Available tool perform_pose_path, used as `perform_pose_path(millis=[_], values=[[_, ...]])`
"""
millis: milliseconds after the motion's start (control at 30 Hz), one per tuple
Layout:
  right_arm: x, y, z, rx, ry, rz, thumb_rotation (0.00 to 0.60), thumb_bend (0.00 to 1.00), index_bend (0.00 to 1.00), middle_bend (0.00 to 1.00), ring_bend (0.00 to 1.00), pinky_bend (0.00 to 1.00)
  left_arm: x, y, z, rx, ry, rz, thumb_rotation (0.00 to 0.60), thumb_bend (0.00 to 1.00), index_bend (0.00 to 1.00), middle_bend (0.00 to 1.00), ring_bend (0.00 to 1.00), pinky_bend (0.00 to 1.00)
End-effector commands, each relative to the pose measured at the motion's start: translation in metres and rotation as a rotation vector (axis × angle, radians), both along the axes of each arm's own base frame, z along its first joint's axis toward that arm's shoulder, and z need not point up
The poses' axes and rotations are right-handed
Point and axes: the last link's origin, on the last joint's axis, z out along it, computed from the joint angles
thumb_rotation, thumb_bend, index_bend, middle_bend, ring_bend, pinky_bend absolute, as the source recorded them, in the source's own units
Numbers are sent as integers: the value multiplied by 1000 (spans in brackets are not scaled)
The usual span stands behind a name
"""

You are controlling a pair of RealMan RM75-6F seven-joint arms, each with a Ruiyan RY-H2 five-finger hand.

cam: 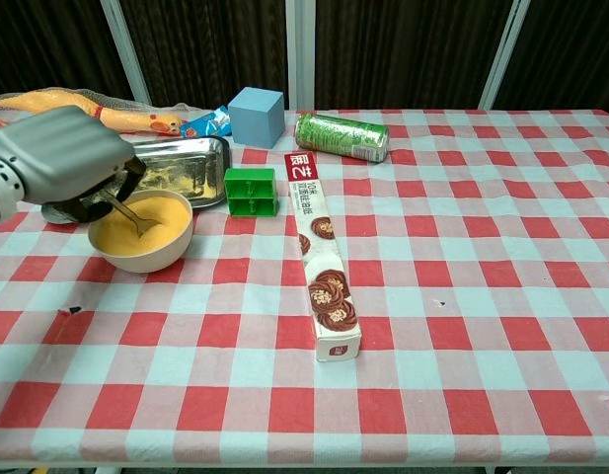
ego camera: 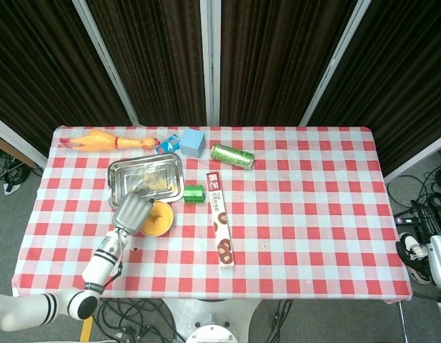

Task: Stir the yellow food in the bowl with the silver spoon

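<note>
One robot hand (cam: 62, 158), the left, is gripping the silver spoon (cam: 133, 217) and dipping its tip into the yellow food (cam: 151, 225) inside the bowl (cam: 146, 259), which is sitting near the worktop's (cam: 462, 247) left edge just in front of a metal tray (cam: 190, 163). The right arm's hand is lying partly in view at the head view's right edge.

A robot test lab is showing here. Dark curtains (ego camera: 156, 57) are enclosing a checkered-cloth table (ego camera: 313, 207), and loose cables (ego camera: 420, 196) are trailing across the floor.
</note>
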Motion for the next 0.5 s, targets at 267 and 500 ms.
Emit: perform_pose_path(millis=[267, 500], values=[[1, 0, 0, -2, 2, 4, 600, 292, 0, 115, 0, 0, -5, 7, 25, 3, -67, 53, 600, 448, 682, 924, 902, 951], [0, 0, 0, -2, 0, 1, 600, 292, 0, 115, 0, 0, 0, 11, 30, 66, 45, -37, 600, 448, 682, 924, 903, 951]])
